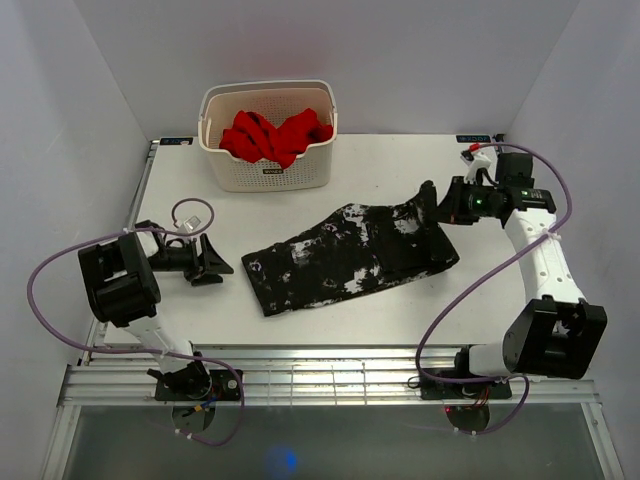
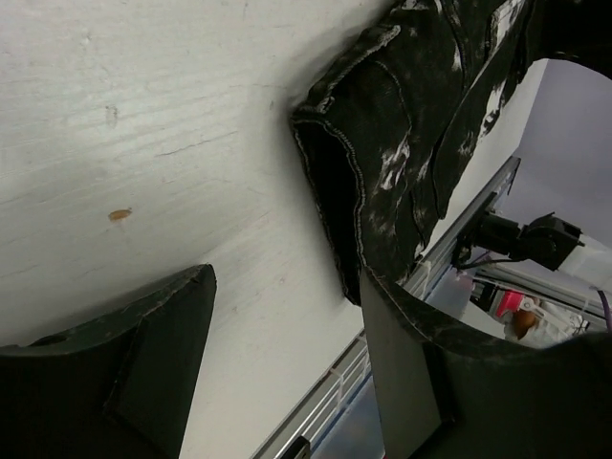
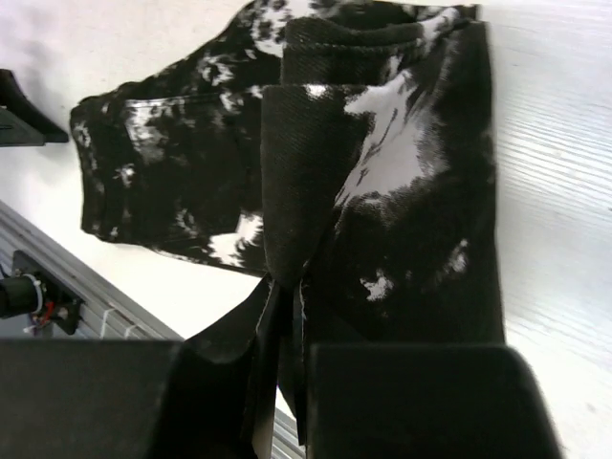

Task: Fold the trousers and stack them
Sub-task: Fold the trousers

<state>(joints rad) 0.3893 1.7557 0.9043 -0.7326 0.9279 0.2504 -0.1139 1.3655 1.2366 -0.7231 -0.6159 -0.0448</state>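
- Right end effector (image 1: 432, 200) first: its fingers are squeezed together on a fold of the trousers (image 1: 350, 255). In the right wrist view you can see the black cloth (image 3: 382, 191) run straight down into the pinch of that end effector (image 3: 287, 320).
- That grab is at the upper-right end of the trousers in the top view. The fabric there bunches up a bit instead of lying flat.
- Left end effector (image 1: 215, 265): fingers apart, nothing in them. In its own wrist view, only bare bench (image 2: 143, 115) shows in the gap of the end effector (image 2: 287, 316).
- It sits low at the left of the top frame, pointing toward the lower-left end of the trousers. It's near that end but not touching.
- The left wrist view has that end of the trousers (image 2: 411, 143) in the upper right of the frame. You can make out the stitched edge, and it lies on the bench.
- The trousers themselves are black with white splatter all over. They lie as a slanted band across the middle of the top frame, from lower left up to upper right.
- A white basket (image 1: 268, 170) sits at the back of the bench (image 1: 380, 165), upper centre-left of the top frame, well apart from the trousers.
- There's a red garment (image 1: 275, 135) heaped inside it.
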